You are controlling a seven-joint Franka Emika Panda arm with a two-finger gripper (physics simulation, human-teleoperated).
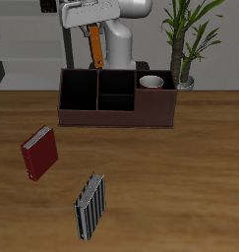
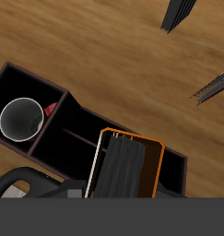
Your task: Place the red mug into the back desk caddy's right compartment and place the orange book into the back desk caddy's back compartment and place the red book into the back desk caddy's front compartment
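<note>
Orange book [image 2: 152, 166] upright in jaws above back desk caddy [image 1: 116, 115].

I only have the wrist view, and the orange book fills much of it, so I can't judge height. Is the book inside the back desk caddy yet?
Observer: Not that I can see. From the exterior view, the gripper holds the orange book upright above the back desk caddy, with its lower end near the back rim.
Operator: Where is the red book for the next pick?
Observer: The red book sits on the table, nearer the front edge than the caddy and apart from the striped book.
Operator: Is anything behind the caddy?
Observer: A potted plant stands behind the end holding the red mug.
</note>
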